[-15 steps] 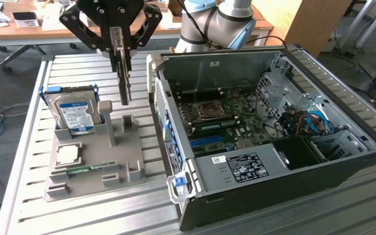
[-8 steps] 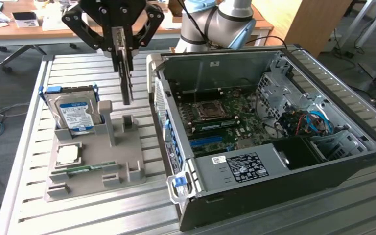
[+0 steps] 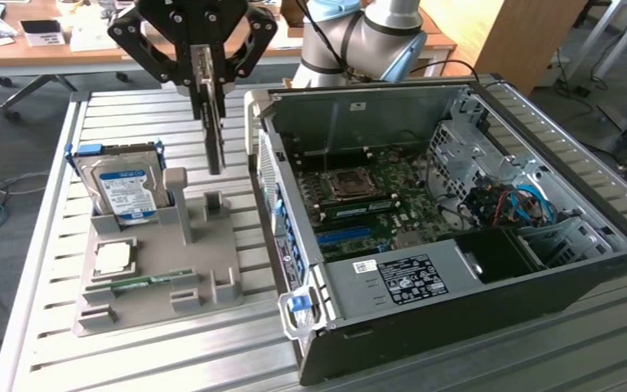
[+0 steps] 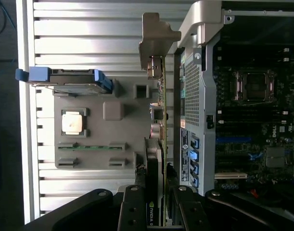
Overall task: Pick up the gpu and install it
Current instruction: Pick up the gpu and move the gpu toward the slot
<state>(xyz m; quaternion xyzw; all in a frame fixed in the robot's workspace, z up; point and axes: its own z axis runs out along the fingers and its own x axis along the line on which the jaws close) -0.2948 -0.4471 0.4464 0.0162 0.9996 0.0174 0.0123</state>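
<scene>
Jaws clamped on gpu [image 3: 215, 139], card held clear of holder.
Gripper [image 3: 211, 80] pointing straight down, pinching top edge of card. Card hanging upright and edge-on above the slatted table [image 3: 128, 114], in the gap between grey holder [image 3: 172, 245] and open PC case [image 3: 455, 204], touching neither. Silver end bracket [image 4: 156, 29] at card's far end, beside a corner of the case. Hard drive [image 3: 125, 192] upright in holder. Arm [image 3: 371, 33] standing behind case, wrist reaching across toward exterior view's left.
</scene>
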